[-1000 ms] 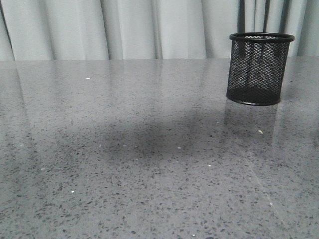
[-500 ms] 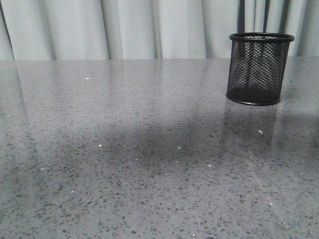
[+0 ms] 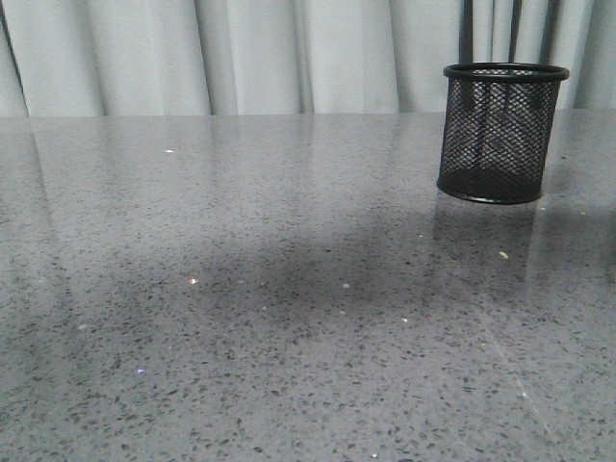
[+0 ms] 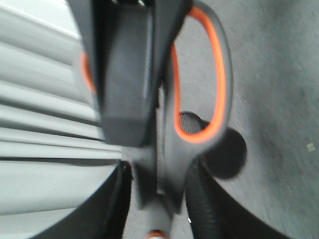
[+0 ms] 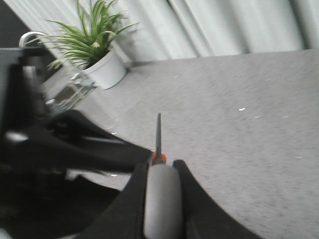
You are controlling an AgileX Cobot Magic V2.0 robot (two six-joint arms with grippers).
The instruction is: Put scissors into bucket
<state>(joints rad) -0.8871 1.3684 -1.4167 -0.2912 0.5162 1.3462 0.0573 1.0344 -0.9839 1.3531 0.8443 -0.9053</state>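
The scissors [image 4: 199,74], dark grey with orange-lined loops, hang in the air between both grippers. In the left wrist view my left gripper [image 4: 158,172] is partly open around the scissors' neck just below the loops. A dark finger [image 4: 124,89] of the other gripper covers one handle. In the right wrist view my right gripper [image 5: 160,165] is shut on a grey handle of the scissors [image 5: 162,199], with the orange pivot and slim blade pointing away. The black mesh bucket [image 3: 500,135] stands upright at the table's far right; it also shows in the left wrist view [image 4: 232,154]. Neither gripper is in the front view.
A grey speckled table [image 3: 289,318] with a pale curtain [image 3: 250,58] behind it. A potted plant [image 5: 99,55] and a clear container [image 5: 72,92] stand at the table's far end in the right wrist view. The left arm [image 5: 60,149] fills that view's near side.
The dark shadow on the middle of the table has grown fainter and shifted a little. The bucket has not moved.
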